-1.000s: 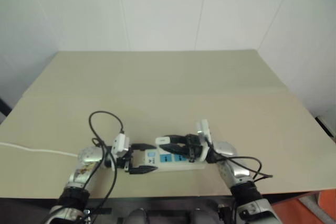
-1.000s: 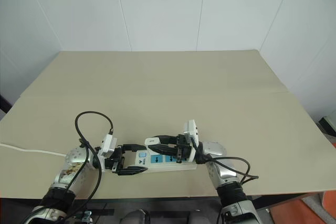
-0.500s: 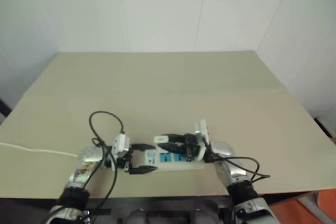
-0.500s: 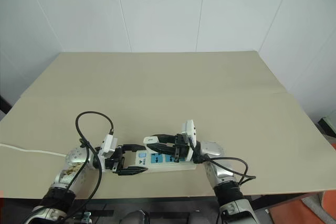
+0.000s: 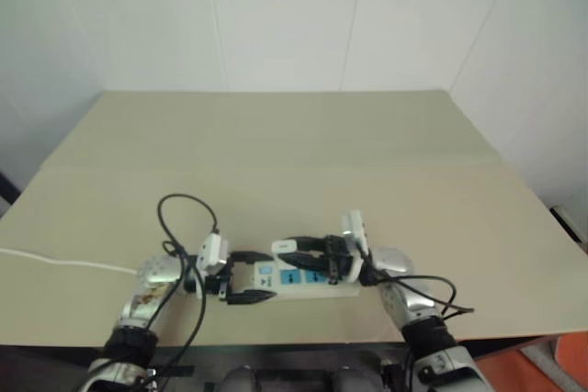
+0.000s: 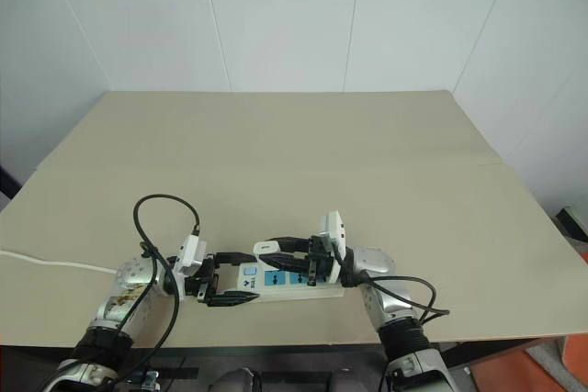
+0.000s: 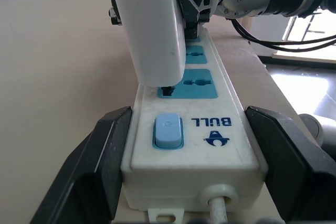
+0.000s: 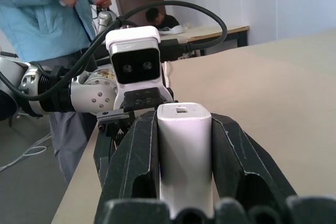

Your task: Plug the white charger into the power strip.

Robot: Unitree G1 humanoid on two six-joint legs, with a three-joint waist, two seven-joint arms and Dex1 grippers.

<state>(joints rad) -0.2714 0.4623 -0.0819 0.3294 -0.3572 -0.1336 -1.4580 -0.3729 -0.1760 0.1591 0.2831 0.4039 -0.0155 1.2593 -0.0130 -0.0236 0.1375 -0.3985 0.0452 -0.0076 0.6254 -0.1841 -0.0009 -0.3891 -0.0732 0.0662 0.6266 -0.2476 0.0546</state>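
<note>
- Right gripper (image 8: pixel 184 182): I see it clenched on the white charger (image 8: pixel 184 150), one black finger pressed against each flat side of the block.
- White charger: I read it as held upright over the power strip (image 7: pixel 194 129), its lower end at the blue socket nearest the switch (whether the prongs are fully seated I cannot tell).
- Left gripper (image 7: pixel 191 156): grasping the power strip at its switch end, a finger (image 7: pixel 100 161) tight against each long side; the thin cord stub leaves the strip between them.
- Power strip: white bar lying flat on the table (image 5: pixel 303 153), near the front edge, between my two arms; blue switch (image 7: pixel 167 131) at the left gripper's end, then blue sockets in a row running toward the right arm.
- White cord (image 5: pixel 55 262): I see it trailing across the table to the left edge.
- Table: beige top, white walls behind it.
- Person (image 8: pixel 47 19): in a light blue jacket, standing beyond the table (seen from the right wrist).
</note>
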